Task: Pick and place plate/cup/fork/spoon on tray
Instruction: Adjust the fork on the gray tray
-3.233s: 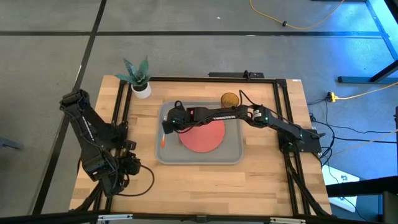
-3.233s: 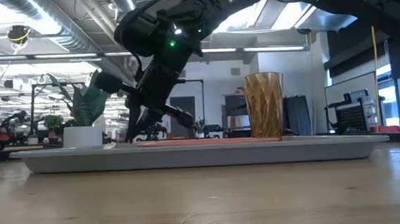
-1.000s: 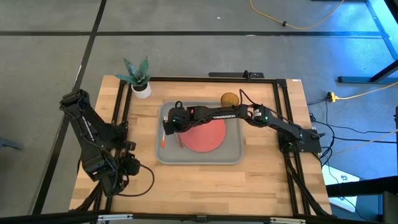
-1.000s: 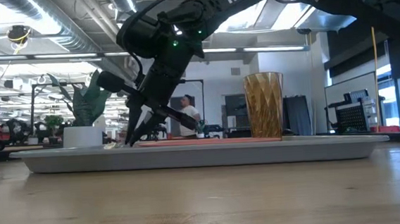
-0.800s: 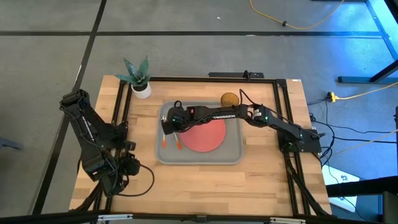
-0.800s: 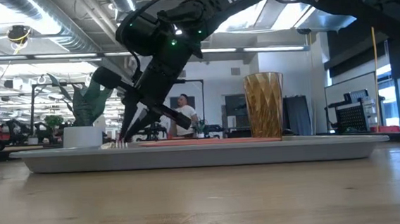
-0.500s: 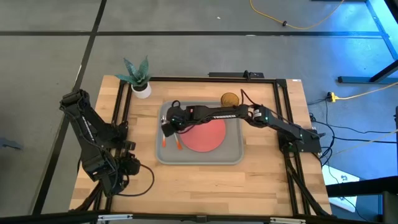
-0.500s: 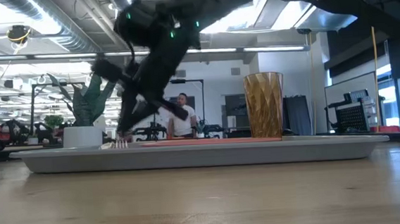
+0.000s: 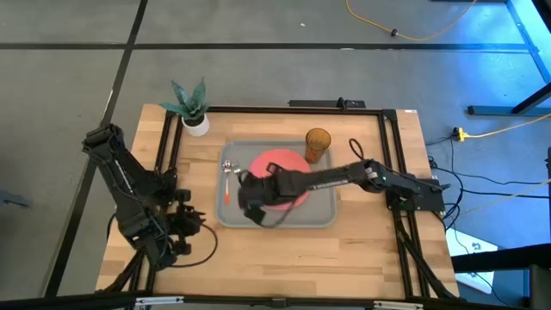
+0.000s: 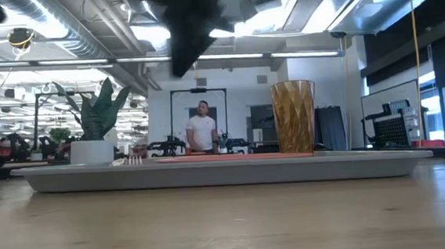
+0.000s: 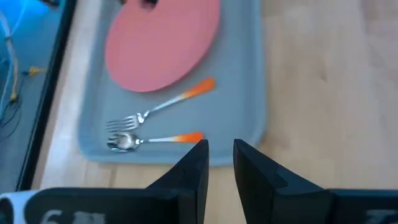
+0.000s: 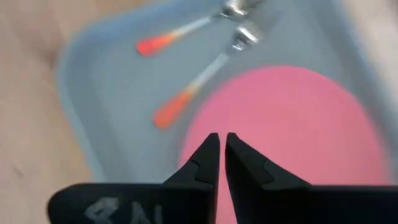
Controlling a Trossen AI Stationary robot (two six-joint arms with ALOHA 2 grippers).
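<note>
A wooden bench [image 9: 284, 250] in an open workshop carries the tray [image 9: 323, 215], on which the plate [image 9: 277, 165], cup [image 9: 318, 144], fork [image 11: 158, 110] and spoon [image 11: 149, 140] are all seen lying. The task is judged essentially complete. The right pincer [image 12: 219, 146] is held clenched and empty above the plate's edge, while the left pincer [image 11: 217, 155] is parked slightly parted, grasping nothing, beside the tray.

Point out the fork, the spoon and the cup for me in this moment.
fork [image 11: 165, 104]: left wrist view, on the silver shaft between tines and orange tip.
spoon [image 11: 122, 142]: left wrist view, on the round bowl.
cup [image 10: 294, 118]: low view, on the amber side wall.
</note>
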